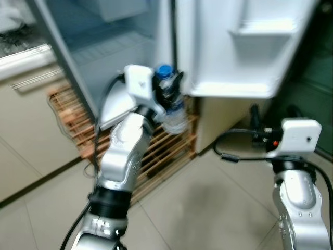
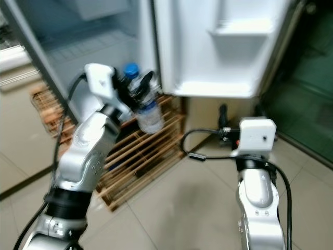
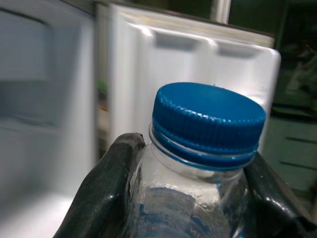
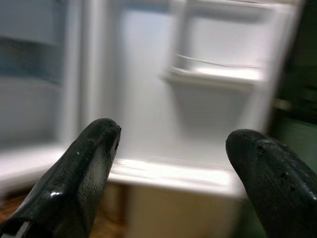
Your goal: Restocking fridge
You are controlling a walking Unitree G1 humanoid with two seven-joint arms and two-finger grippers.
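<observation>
While the left gripper (image 2: 136,89) was clamped on the neck of a clear water bottle (image 2: 148,115) w/ a blue cap (image 3: 208,118), the job looked well underway. In the left wrist view both black fingers (image 3: 101,191) pressed the bottle just under the cap, so the grip seemed firm. Bottle hung tilted, cap uppermost, in mid-air; it touched nothing but the gripper.

Just beyond it stood the open fridge (image 1: 112,54), its bluish interior toward the robot's left and the white door (image 1: 237,47) swung out to the right. Bottle sat near the bottom inner corner of that door, close to the front edge of the compartment, not yet inside. Door's lowest shelf (image 1: 229,88) and the bin above it (image 1: 263,28) appeared to hold nothing, as far as the blur allowed.

Below the bottle lay a wooden slatted rack (image 1: 161,151) on the tiled floor (image 1: 208,203), against the fridge base.

Right gripper (image 4: 171,163) pointed at the door from lower down, fingers spread apart, holding nothing.

Judgement: pick-up done, approach nearly done; placing on a shelf, release and any further items were left. Frames were motion-blurred, so shelf contents deeper in couldn't be told.
</observation>
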